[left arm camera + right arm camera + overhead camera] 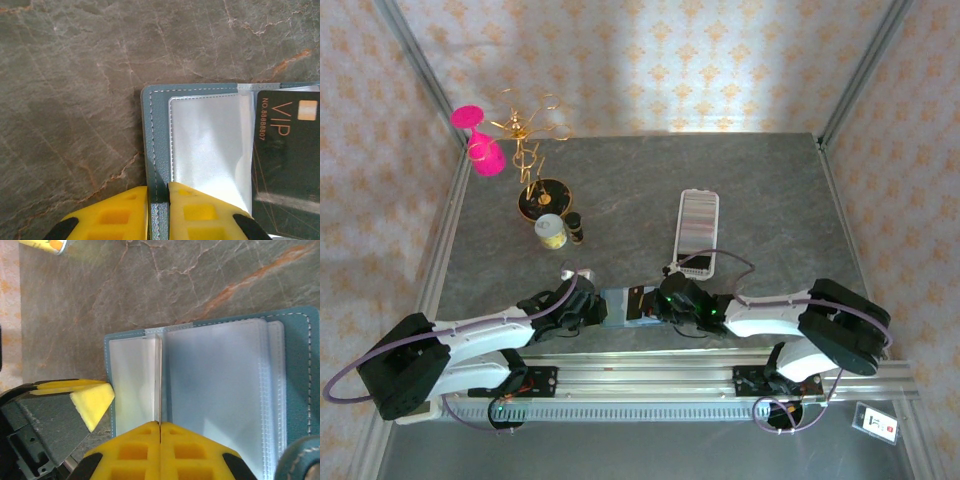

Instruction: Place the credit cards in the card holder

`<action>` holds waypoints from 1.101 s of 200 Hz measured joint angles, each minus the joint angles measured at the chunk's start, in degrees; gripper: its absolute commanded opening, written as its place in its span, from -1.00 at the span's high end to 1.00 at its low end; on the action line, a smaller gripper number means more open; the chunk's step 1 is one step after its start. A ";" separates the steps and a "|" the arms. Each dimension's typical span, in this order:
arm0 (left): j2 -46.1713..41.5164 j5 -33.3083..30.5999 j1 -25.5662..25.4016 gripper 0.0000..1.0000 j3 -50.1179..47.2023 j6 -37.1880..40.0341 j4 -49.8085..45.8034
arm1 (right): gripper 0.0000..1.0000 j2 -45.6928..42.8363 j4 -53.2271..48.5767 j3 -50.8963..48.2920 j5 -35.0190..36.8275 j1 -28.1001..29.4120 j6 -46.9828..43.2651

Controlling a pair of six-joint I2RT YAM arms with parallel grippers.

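**Both hands at the open wallet**

The white tray and a small tin sit farther back, the tray just behind my right gripper. My left gripper is part open around the open card holder's teal cover edge. My right gripper is clamped on the VIP card (edge-on above the clear sleeves).

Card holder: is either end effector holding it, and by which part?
Left end effector is part open around the card holder's teal cover edge, not yet holding it. Right end effector is shut on a thin edge-on sheet, probably a credit card.
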 measured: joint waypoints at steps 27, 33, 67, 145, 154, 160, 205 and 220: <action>0.00 0.00 0.00 0.70 -0.09 0.00 0.11 | 1.00 0.87 0.26 0.00 -0.50 0.09 0.22; 0.00 0.00 0.00 0.70 -0.09 0.00 0.11 | 1.00 0.96 0.37 0.00 -0.61 0.13 0.24; 0.00 0.00 0.00 0.71 -0.09 0.00 0.11 | 1.00 1.16 1.36 0.00 -1.38 0.13 0.68; 0.15 0.00 0.00 0.71 -0.26 0.00 0.52 | 1.00 1.46 7.91 -2.73 -2.86 0.26 3.67; 0.15 0.00 0.00 0.71 -0.26 0.00 0.52 | 1.00 1.29 8.37 -3.08 -2.84 0.33 3.87; 0.15 0.00 0.00 0.71 -0.26 0.00 0.52 | 1.00 1.09 8.59 -3.32 -2.75 0.35 4.15; 0.13 0.00 0.00 0.71 -0.35 0.00 0.72 | 1.00 -0.09 10.60 -4.72 -2.51 0.37 5.33; 0.13 0.00 0.00 0.71 -0.39 0.00 0.74 | 1.00 0.28 11.63 -4.76 -2.78 0.37 5.44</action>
